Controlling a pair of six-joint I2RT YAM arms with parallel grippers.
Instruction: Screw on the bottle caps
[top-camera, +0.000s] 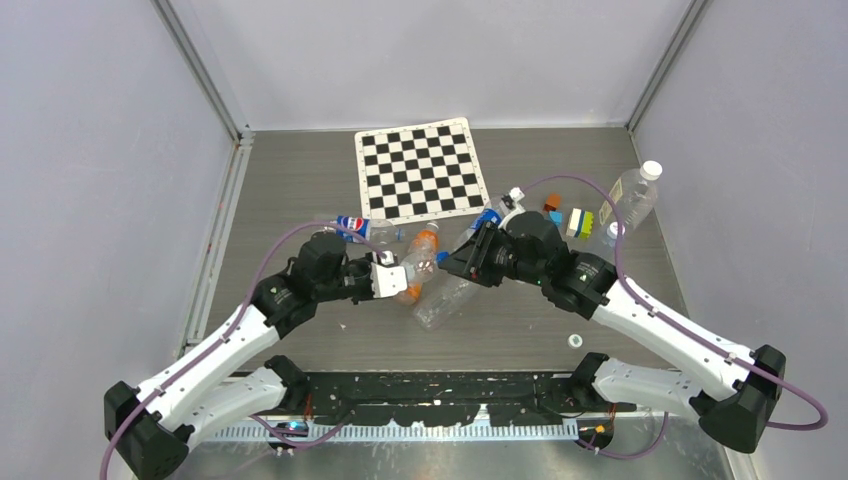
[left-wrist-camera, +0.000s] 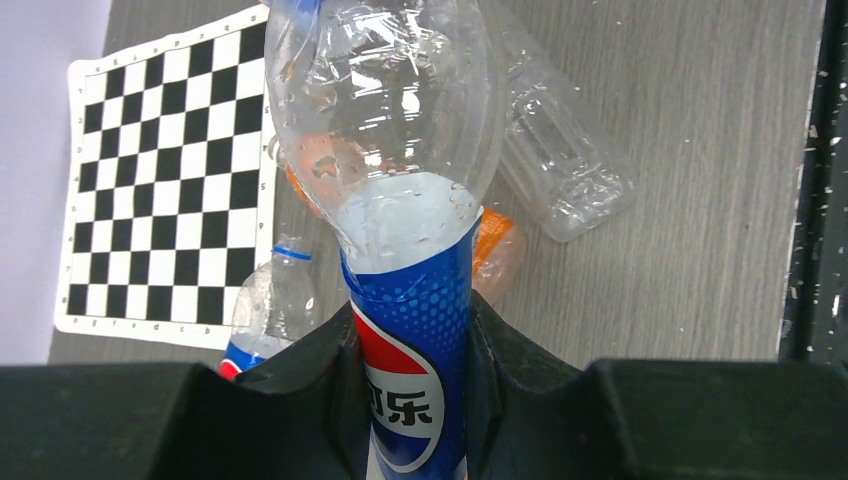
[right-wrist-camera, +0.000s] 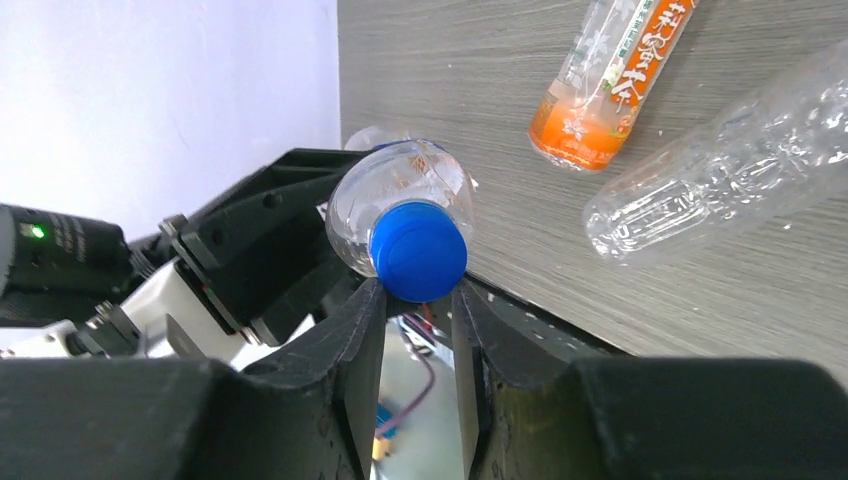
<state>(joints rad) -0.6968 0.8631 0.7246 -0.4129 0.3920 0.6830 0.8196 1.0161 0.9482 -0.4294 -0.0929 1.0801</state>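
My left gripper (top-camera: 393, 281) is shut on the blue-labelled body of a clear Pepsi bottle (left-wrist-camera: 415, 330) and holds it tilted above the table, neck raised toward the right arm. A blue cap (right-wrist-camera: 418, 250) sits on that bottle's neck. My right gripper (top-camera: 452, 262) has its fingertips pressed on either side of this cap (right-wrist-camera: 418, 298). A loose white cap (top-camera: 576, 341) lies on the table near the right arm's base. The left gripper's fingers (right-wrist-camera: 270, 240) show behind the bottle in the right wrist view.
Under the grippers lie an orange-labelled bottle (top-camera: 426, 246) and a clear crushed bottle (top-camera: 447, 300). A second Pepsi bottle (top-camera: 360, 228) lies to the left. A checkerboard (top-camera: 420, 170) is at the back. A white-capped bottle (top-camera: 635, 195), small blocks (top-camera: 552, 210) and a sponge (top-camera: 580, 222) are at the right.
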